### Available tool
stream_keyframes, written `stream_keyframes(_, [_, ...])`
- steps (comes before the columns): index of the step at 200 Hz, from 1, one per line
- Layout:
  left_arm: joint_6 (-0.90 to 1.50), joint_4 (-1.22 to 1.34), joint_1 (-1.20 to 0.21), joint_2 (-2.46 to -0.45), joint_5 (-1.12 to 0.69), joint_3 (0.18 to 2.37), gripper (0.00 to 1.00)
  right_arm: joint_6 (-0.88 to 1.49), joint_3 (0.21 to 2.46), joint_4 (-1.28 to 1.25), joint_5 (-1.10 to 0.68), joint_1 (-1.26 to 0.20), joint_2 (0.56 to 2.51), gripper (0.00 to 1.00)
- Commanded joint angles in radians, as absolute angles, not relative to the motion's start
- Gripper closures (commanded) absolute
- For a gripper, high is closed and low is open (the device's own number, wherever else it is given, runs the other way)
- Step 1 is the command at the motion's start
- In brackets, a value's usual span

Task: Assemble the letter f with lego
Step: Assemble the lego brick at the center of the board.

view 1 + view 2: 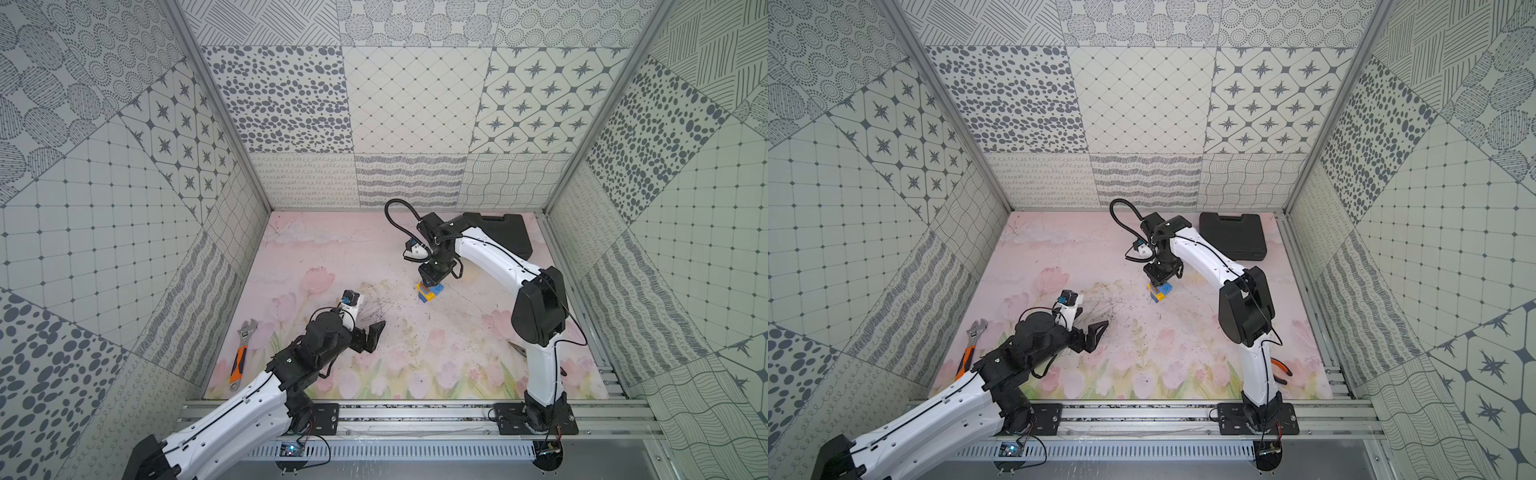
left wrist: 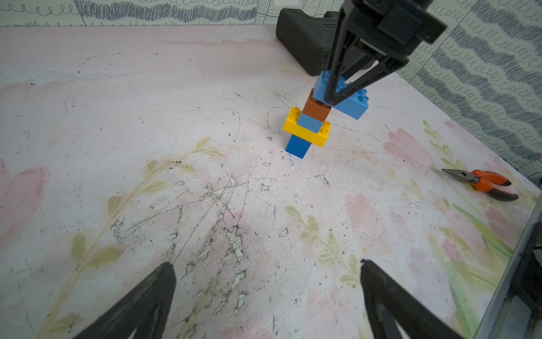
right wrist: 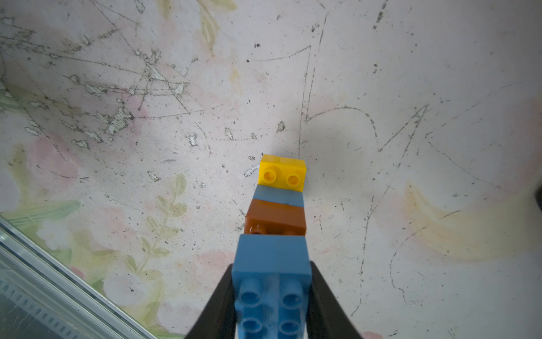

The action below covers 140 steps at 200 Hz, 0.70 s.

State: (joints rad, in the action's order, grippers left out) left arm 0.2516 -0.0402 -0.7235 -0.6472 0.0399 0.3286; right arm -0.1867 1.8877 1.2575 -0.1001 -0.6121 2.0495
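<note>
We see the floral bench [image 1: 332, 257] largely bare around its middle, walled on three sides, with a shut black case [image 1: 1233, 237] in the back right corner. An adjustable wrench [image 1: 243, 349] lies along the left edge and pliers [image 2: 484, 183] near the right. The lego column [image 2: 297, 148] stands upright right of centre. Its long yellow brick [image 2: 305, 135] sits crosswise, and the long blue brick [image 2: 353, 107] juts sideways on top, clamped by the right gripper [image 2: 333, 101]. The left gripper [image 2: 264, 293] gapes with nothing in it, well apart from the column.

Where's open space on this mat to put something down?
Widest: far left corner, between back wall, wrench and left gripper. Also the near middle, between left arm and right arm. Crowded: around the lego column clamped by the right gripper, black case behind.
</note>
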Motion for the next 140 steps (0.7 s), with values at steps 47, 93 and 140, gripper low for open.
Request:
stream_keyframes(47, [0.239,0.019,-0.718,-0.647,0.033,0.322,0.01,-0.127,1.868,1.273,-0.034,-0.635,2.096,0.64])
stream_keyframes(93, [0.239,0.019,-0.717,-0.644,0.033,0.32,0.01,-0.11,1.867,1.266,0.02,-0.645,2.083,0.64])
stream_keyframes(140, [0.241,0.019,-0.716,-0.637,0.031,0.318,0.01,-0.111,1.877,1.288,0.041,-0.664,2.101,0.64])
